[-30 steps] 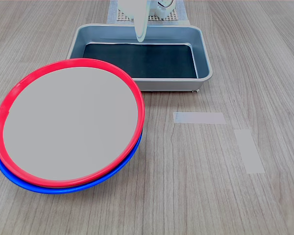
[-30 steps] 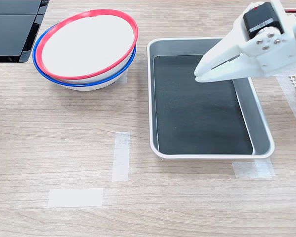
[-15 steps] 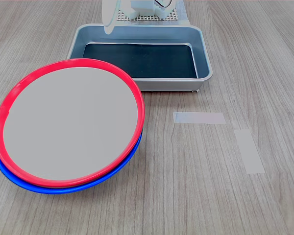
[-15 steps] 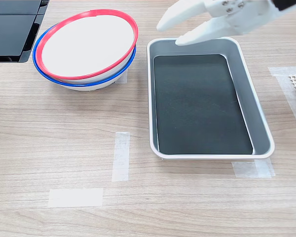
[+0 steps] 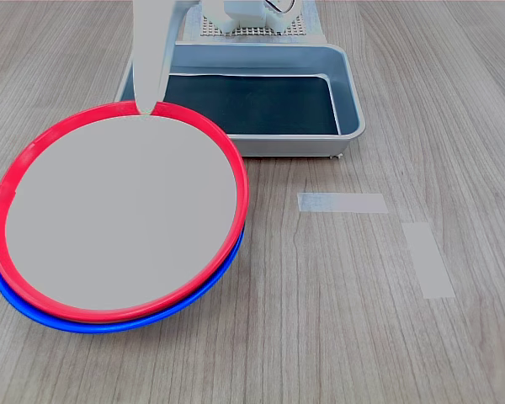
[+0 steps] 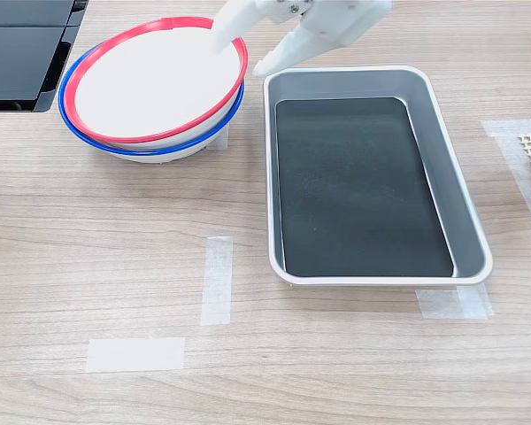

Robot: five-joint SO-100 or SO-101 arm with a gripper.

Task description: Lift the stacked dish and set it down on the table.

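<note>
White claw (image 6: 241,53) seen with jaws parted, straddling the far edge of the red-rimmed dish (image 6: 155,80) in the second exterior view: one fingertip (image 6: 219,40) over the dish's pale face, the other (image 6: 267,65) outside the rim, above the gap toward the tray. Whether either finger touched the rim could not be told. In the first exterior view, shown as a single pale finger (image 5: 149,59) coming down to the dish (image 5: 122,210) at its 12 o'clock edge.

Red-rimmed dish lay tilted on top of a blue-rimmed plate (image 6: 106,142), the pair stacked on the desk (image 6: 115,266), at about 10 o'clock in the second exterior view and at 8 o'clock in the first exterior view, blue rim (image 5: 109,324) peeking out beneath.

Grey metal tray (image 6: 447,204) with dark bottom stood just beside the stack, toward 3 o'clock of it in the second exterior view.

Two pale tape strips on the wood grain: one (image 6: 216,280) upright, one (image 6: 135,354) lying across, near 7 o'clock in the second exterior view. A dark flat object (image 6: 22,53) at the 10 o'clock corner.
</note>
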